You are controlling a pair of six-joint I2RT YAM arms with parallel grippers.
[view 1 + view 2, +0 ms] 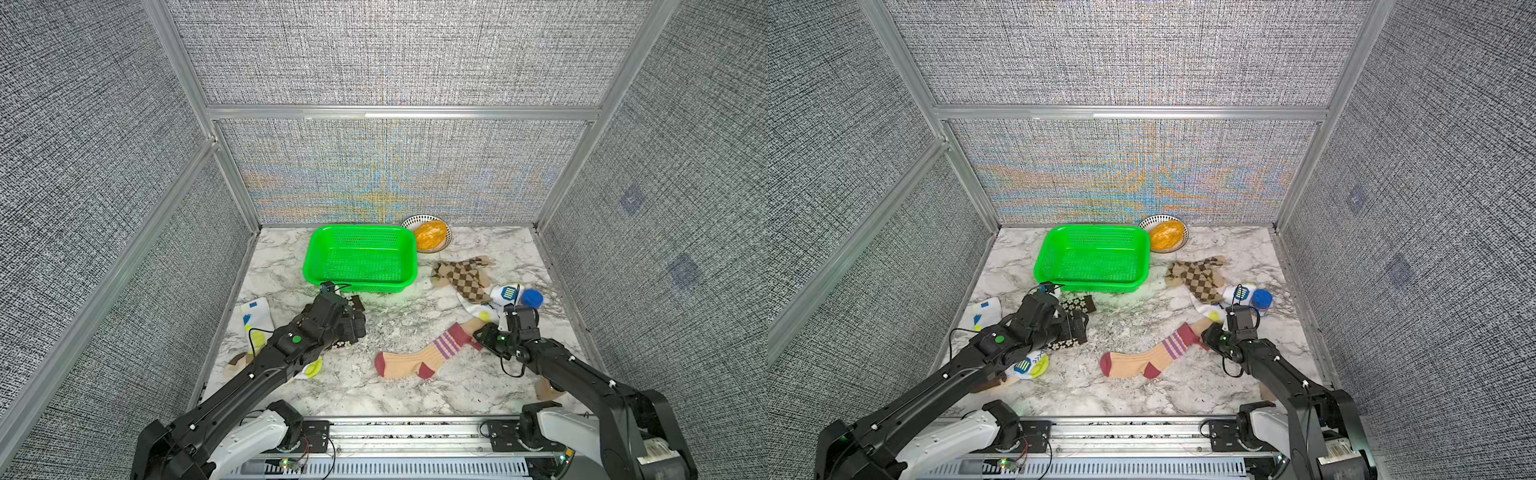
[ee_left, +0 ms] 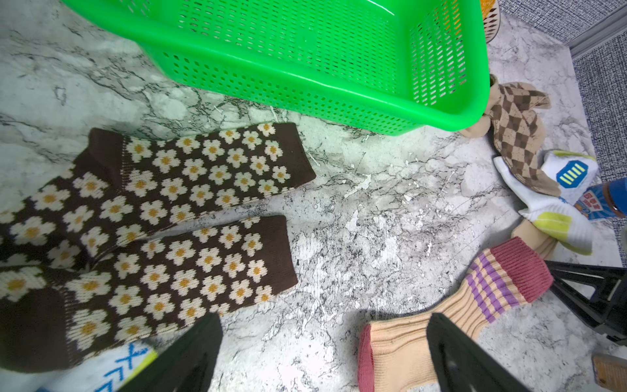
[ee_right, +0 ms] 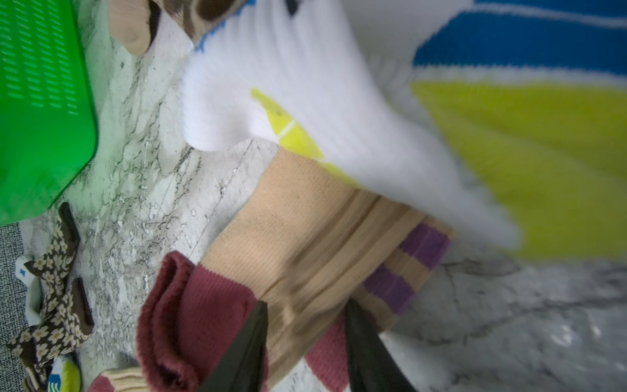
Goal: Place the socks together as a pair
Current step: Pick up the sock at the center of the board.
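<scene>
Right gripper [image 3: 307, 314] closing on second peach striped sock [image 3: 305, 230], partly under white sock [image 3: 305, 68], just beside flat mate [image 1: 411, 359]. Left gripper [image 2: 325, 320] spread, hovering empty. Flowered socks [image 2: 190, 176] lie paired; peach pair unfinished, other white sock [image 1: 255, 318] well apart.

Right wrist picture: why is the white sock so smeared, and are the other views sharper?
Right wrist view: the white sock is blurred, sitting very near the lens. Left wrist view: the flowered socks are crisp. Both top views: sharp, with rainbow ripples on the back wall.
</scene>
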